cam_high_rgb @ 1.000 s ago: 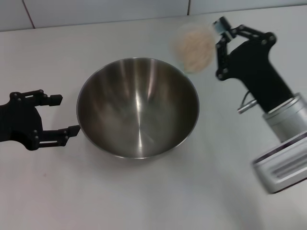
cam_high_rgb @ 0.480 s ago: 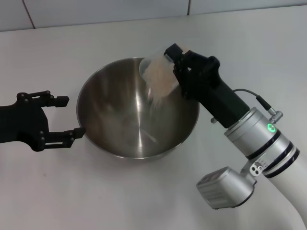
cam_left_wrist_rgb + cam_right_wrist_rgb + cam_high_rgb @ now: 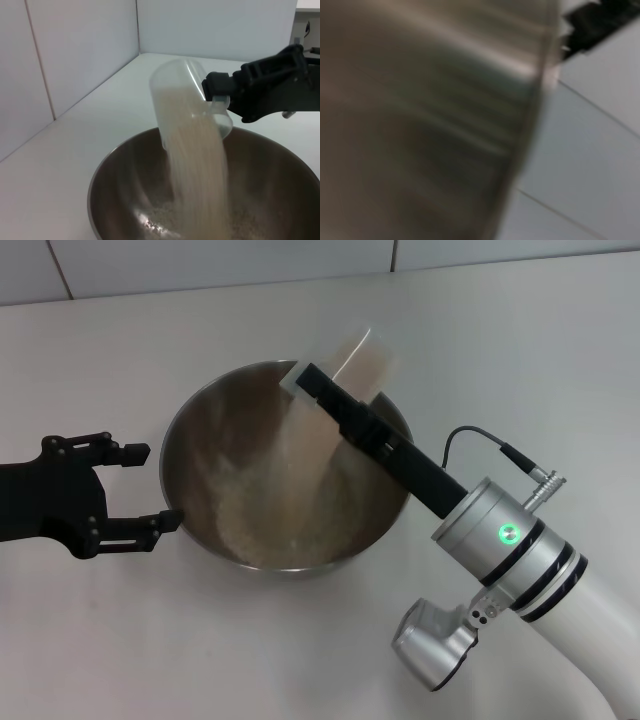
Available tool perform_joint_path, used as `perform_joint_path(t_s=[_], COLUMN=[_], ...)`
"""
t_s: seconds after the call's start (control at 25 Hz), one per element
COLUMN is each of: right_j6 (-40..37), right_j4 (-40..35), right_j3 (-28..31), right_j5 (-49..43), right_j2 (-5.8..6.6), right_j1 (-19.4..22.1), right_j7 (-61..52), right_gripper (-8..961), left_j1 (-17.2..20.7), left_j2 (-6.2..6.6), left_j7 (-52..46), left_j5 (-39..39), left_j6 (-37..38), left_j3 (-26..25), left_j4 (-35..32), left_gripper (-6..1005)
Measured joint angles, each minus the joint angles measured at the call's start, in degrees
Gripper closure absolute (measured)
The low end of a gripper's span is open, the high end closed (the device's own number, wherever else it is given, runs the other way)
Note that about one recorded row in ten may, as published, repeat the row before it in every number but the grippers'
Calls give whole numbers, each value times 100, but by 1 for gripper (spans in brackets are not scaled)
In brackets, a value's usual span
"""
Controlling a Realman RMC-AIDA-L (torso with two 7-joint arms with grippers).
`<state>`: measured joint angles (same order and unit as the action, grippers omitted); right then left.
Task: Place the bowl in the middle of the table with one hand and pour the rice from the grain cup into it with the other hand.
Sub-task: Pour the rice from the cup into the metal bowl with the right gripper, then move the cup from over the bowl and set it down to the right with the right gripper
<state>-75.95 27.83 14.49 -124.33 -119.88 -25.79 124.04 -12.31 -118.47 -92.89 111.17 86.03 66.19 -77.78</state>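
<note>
Head view: bowl [image 3: 287, 480] sits mid-table [image 3: 150, 640], done. Right gripper [image 3: 335, 390] clamps tipped grain cup [image 3: 365, 360] at bowl's 1 o'clock, rice [image 3: 300, 455] streaming in. Left gripper [image 3: 135, 485] spread open at 9 o'clock. You're mid-pour, cup still holds plenty of rice.

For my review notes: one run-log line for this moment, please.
phase: pouring | right gripper: tipping grain cup | rice: streaming into bowl | left gripper: open beside bowl

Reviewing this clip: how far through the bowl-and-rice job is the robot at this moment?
Done: the large polished steel bowl sits mid-table, released, with the open left gripper beside its rim. In hand: the right gripper holds the clear plastic grain cup tipped, and pale rice streams into the bowl. Left: emptying the cup.
</note>
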Motion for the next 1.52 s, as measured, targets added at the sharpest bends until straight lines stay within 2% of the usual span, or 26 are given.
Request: perform_joint_path(t_s=[0.16,0.32,0.48,0.68,0.8,1.0,1.2,1.24,1.28,1.32,1.52], right_j6=[170,218,284,391,420,426,268,156,-108,-108,-227], right_j4=[-13,-124,-357,-403,-126,880,1469,1499,1463,1463,639], right_j3=[-17,10,46,82,308,527,654,675,759,759,1321], right_j5=[-29,-364,-989,-1011,-835,-145,584,687,796,796,906], right_j2=[0,0,0,0,1,12,22,26,44,44,38], right_j1=[-80,-103,-136,-140,-37,312,589,634,738,738,868], right_j7=[1220,1555,1703,1746,1481,-412,-3150,-3818,-5282,-5282,-8505], right_gripper=[940,939,939,940,940,939,940,940,940,940,939], left_j1=[-7,-8,-17,-57,-71,-87,-96,-96,-99,-99,-105], left_j2=[0,3,8,16,18,12,9,8,8,8,1], left_j7=[-6,-14,-52,-80,-80,-80,-80,-80,-80,-80,-80], left_j5=[0,0,0,1,3,5,7,8,8,8,7], left_j6=[0,9,18,32,34,36,39,42,46,46,46], left_j3=[0,-2,-2,-2,-3,-1,3,6,7,7,37], left_j4=[0,-6,-35,-54,-59,-62,-66,-68,-73,-73,-73], left_gripper=[183,183,183,183,183,183,183,183,183,183,183])
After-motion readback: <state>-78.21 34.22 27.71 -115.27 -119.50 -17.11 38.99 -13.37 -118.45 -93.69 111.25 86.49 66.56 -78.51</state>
